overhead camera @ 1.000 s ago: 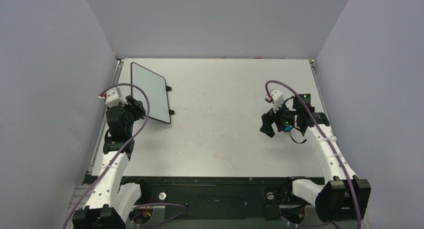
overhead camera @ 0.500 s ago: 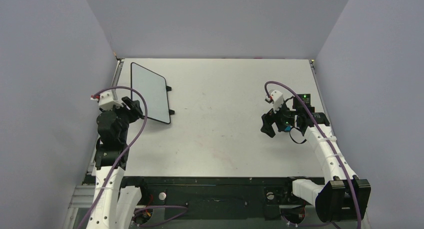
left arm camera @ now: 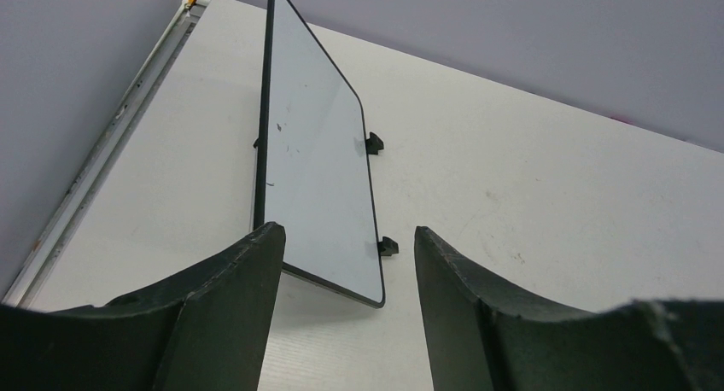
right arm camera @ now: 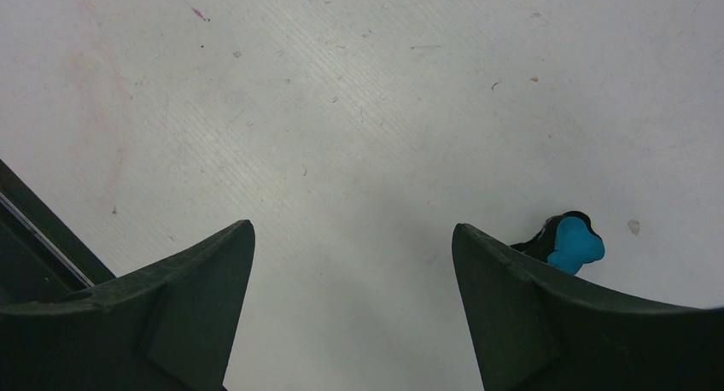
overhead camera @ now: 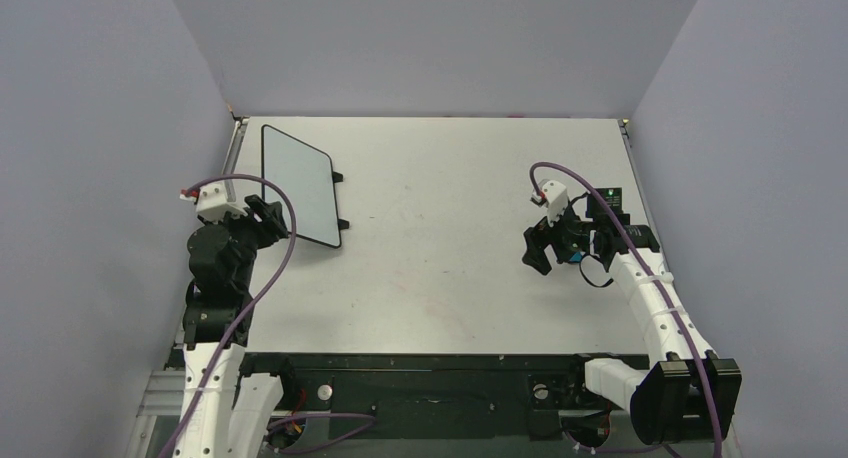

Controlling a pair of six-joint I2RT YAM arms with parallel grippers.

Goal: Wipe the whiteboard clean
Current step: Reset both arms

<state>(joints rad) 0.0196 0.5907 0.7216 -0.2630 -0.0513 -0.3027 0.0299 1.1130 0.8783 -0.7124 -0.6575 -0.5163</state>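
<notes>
From the overhead view I see the whiteboard (overhead camera: 298,185) propped on the table's (overhead camera: 440,268) far-left part, its face looking clean from here; the left gripper (overhead camera: 268,216) hovers just beside its near edge with the arm folded back, while the right gripper (overhead camera: 541,248) hangs well apart over the right side, near a blue-tipped object (overhead camera: 573,257) I can't identify. Through the left wrist camera the fingers (left arm camera: 226,310) stand apart, holding nothing, and the board shows only a few faint specks. I'd judge this fits either wiping nearly finished or residue remaining. The right wrist camera shows its jaws spread wide, empty, over bare table.
</notes>
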